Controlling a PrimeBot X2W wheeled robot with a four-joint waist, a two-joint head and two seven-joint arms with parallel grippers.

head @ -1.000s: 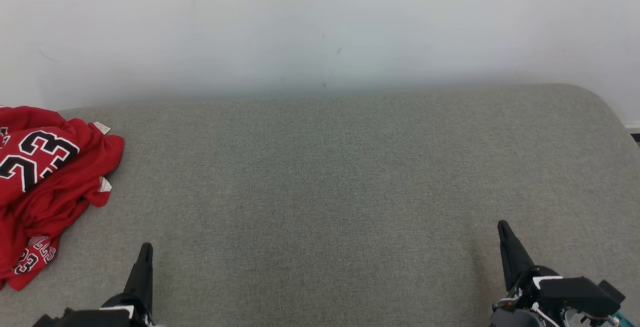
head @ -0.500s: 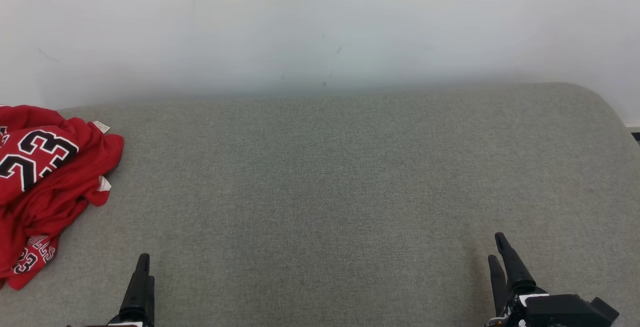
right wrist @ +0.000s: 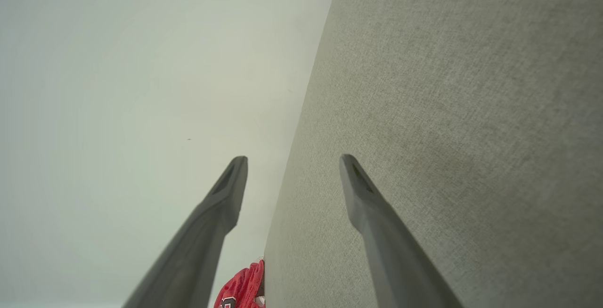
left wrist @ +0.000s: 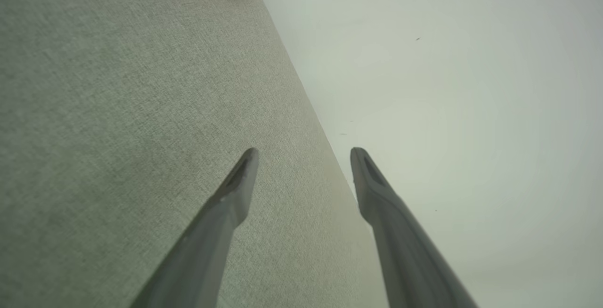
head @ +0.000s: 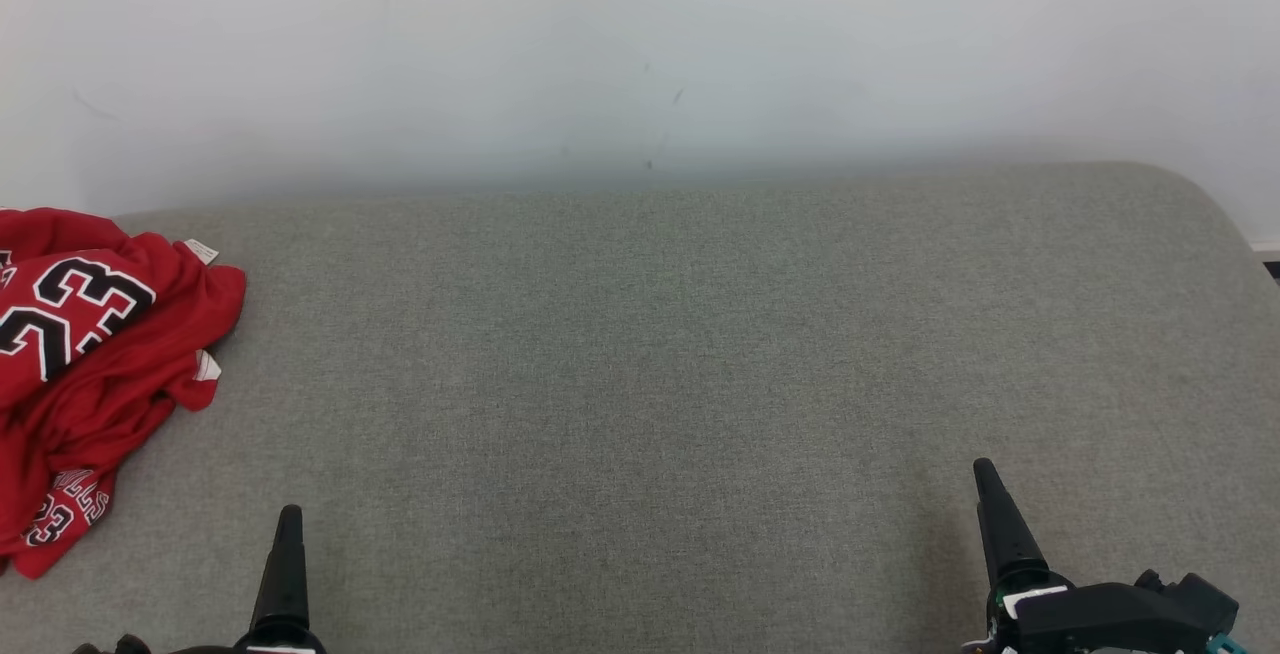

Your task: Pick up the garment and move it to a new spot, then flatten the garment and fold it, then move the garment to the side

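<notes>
Jersey [head: 95,364] looks light, limp, slick; I'd pinch a bunched fold. Left end effector [left wrist: 304,157] and right end effector [right wrist: 293,164] wide open, empty.

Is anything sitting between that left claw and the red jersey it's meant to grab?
Nothing visible does. The left gripper, jaws open, is over the near side of the grey cushion. The crumpled red jersey lies further left and back, with bare cushion fabric between them.

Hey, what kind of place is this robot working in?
Likely an indoor room, perhaps a test space: a wide grey fabric cushion set against a plain white wall, with a crumpled red jersey lying at its left end.
</notes>
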